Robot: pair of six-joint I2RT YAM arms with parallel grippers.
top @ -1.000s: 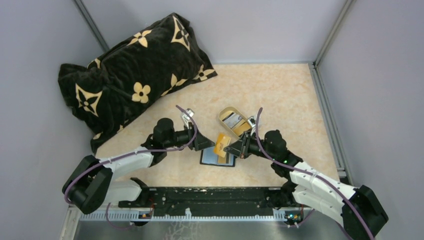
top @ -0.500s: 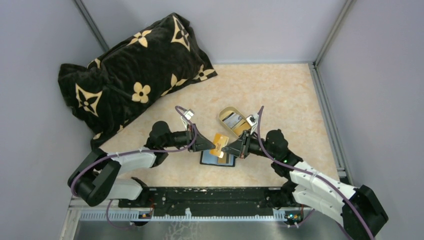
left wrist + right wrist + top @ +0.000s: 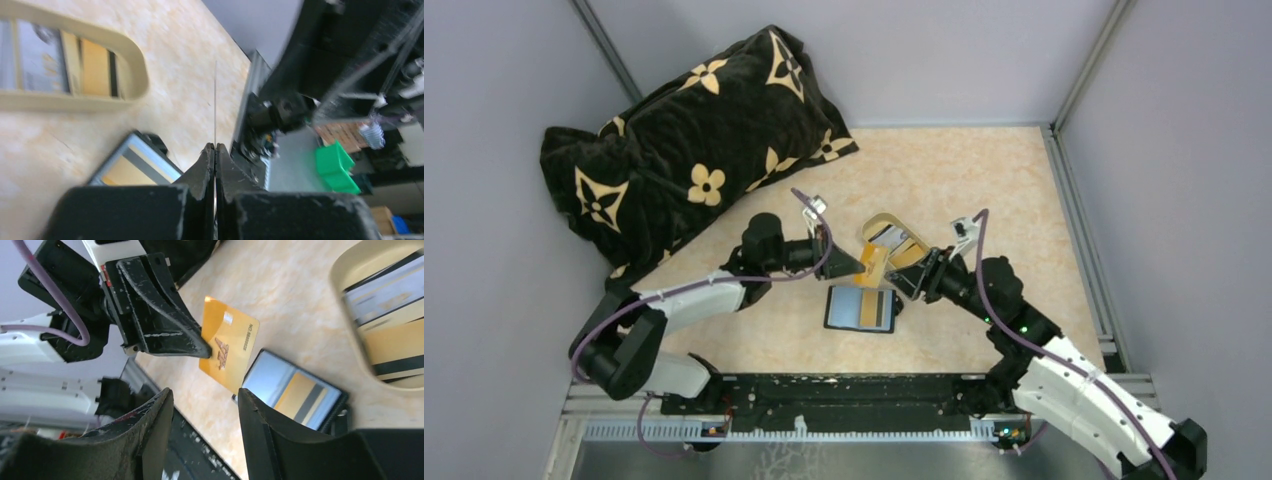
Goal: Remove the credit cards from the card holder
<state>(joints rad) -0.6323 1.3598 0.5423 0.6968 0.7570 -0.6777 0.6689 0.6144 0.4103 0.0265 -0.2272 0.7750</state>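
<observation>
Pinching orange card (image 3: 229,357) edge — left jaws clamped; right jaws apart — card just beyond tips.

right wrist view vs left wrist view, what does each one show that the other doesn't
Only the right wrist view shows the printed face of the orange-yellow plastic card, pinched at one edge by the left gripper, with the right gripper open below it. Only the left wrist view shows that card edge-on, a thin line between that gripper's shut jaws, plus a green plastic bin in the background. Both show the black card holder lying open and the gold-rimmed oval tray with cards in it.
</observation>
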